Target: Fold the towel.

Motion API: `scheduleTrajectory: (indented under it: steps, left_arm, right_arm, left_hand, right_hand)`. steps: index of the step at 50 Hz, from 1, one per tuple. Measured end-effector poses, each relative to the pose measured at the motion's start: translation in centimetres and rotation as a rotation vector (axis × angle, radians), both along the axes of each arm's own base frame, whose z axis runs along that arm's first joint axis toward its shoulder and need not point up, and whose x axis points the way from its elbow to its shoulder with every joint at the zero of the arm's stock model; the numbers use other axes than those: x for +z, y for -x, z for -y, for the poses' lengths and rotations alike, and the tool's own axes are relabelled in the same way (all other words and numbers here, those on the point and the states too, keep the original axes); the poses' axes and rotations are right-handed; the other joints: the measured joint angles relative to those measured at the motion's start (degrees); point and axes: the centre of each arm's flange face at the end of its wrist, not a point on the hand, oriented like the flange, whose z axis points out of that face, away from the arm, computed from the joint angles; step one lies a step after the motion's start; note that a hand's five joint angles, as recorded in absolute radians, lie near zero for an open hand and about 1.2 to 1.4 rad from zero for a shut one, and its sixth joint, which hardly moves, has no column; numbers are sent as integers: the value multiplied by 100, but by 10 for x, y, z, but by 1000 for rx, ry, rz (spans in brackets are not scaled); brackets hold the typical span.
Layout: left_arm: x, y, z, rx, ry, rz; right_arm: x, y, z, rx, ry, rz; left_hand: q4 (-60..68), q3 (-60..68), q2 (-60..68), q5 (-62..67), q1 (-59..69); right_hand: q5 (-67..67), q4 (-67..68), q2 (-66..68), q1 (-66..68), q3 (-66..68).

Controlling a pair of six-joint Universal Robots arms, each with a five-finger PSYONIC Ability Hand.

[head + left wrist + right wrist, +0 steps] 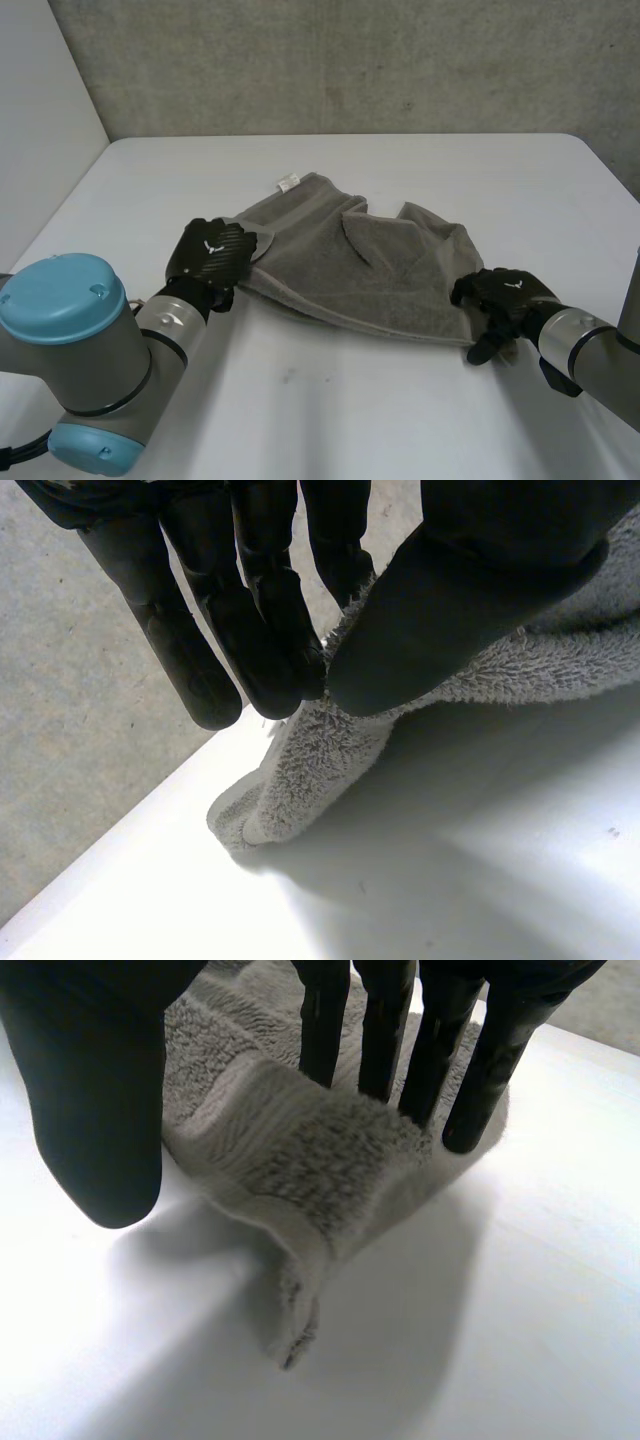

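Head view: one towel (380,270), pinched by left robot hand (212,255), right robot hand (505,295) open over it.

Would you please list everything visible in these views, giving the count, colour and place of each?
Grey terry-cloth towel: one, grey, crumpled at mid-table between the hands.
Small white fabric tag: one, white, on the towel's far corner.
White table: one, white, under the towel.
Rough concrete wall: one, grey, behind the table.
Left arm, right arm: two, grey, at the near side.
Left hand: one, black, pinching the towel's left edge.
Right hand: one, black, open over the towel's near right corner.
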Motion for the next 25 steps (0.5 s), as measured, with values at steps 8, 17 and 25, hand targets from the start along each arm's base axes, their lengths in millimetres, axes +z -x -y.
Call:
scheduleTrajectory:
  steps: [8,17,25]
  left_arm:
    - [-2,-2,0,5,-6,3]
    - [-4,-1,-4,-3,-22,12]
    - [-18,-3,-28,-33,-152,77]
  right_arm:
    - [-2,12,8,-38,42,-5]
    - [10,17,11,-25,122,-36]
    - [21,17,7,36,217,-136]
  left_hand:
    - [0,0,0,0,0]
    - [0,0,0,0,0]
    - [0,0,0,0,0]
  right_hand:
    - [1549,1813,1812,1450,1843]
    - [3954,4244,4110,3226,4235]
    - [3994,4244,4110,3226,4235]
